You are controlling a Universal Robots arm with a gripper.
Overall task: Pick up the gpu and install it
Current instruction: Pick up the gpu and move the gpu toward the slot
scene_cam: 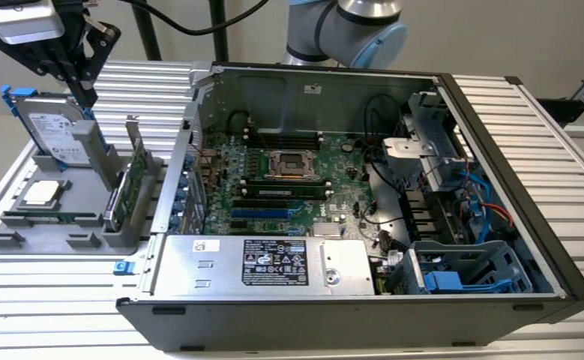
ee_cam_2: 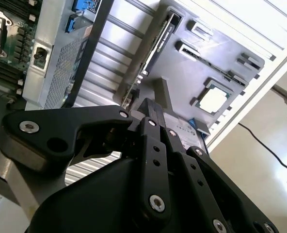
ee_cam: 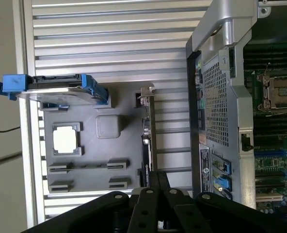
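End effector clenched, empty; hovers over grey holder on table, near hard drive. Gpu untouched, on edge in holder, beside computer case. Good grasp likely needs jaws spread, square over card's top edge.

Thing: gpu, a flat green card
Metal end: a silver bracket sticks up at one end
Pose: stands up on its long edge
Place: in a slot of the grey holder, just beside the open case, not in it
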